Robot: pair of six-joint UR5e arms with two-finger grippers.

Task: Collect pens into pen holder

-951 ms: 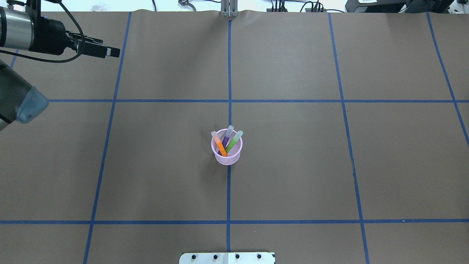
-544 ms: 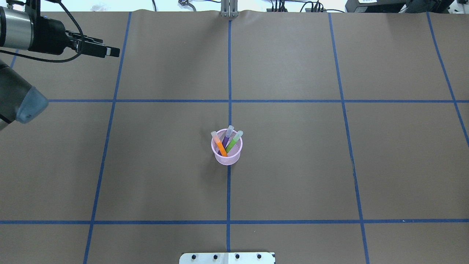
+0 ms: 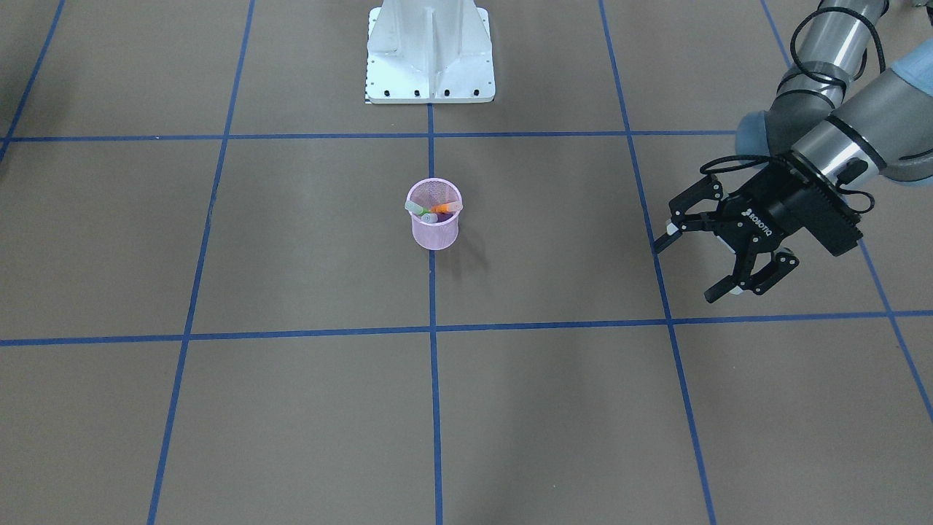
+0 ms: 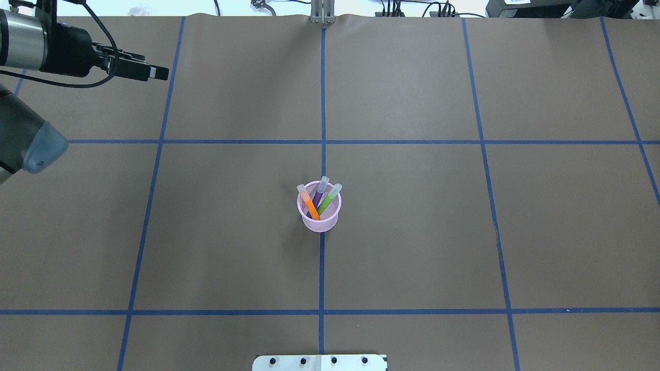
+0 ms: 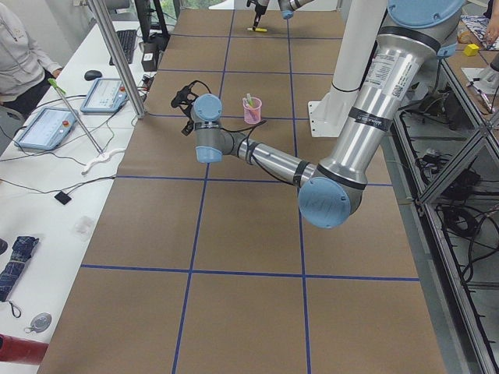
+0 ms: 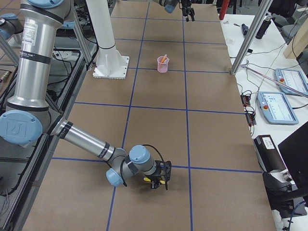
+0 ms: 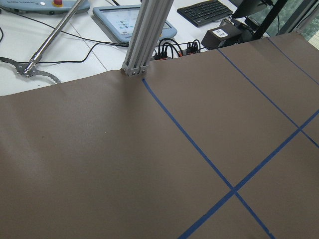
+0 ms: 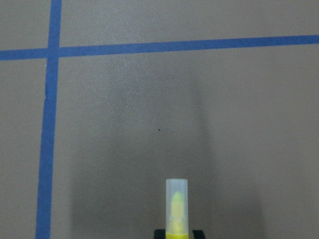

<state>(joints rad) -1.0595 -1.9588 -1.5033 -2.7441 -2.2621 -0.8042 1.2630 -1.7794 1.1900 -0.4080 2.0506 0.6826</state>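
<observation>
The pink mesh pen holder (image 4: 319,220) (image 3: 434,235) stands upright at the table's centre. In it lean an orange pen (image 4: 311,207), a purple pen (image 4: 319,195) and a green pen (image 4: 328,201). My left gripper (image 3: 688,270) (image 4: 157,73) hovers open and empty, far out to the holder's left. The overhead view does not show my right gripper (image 6: 157,181). It is low over the table's right end, closing on a yellow pen (image 8: 177,211) whose pale cap sticks out past the fingertips.
The white pedestal base (image 3: 430,69) sits at the robot's edge of the table. An aluminium post (image 7: 147,40) rises at the far edge. Behind it lie tablets, a keyboard and cables. A seated person (image 5: 19,54) is beside that edge.
</observation>
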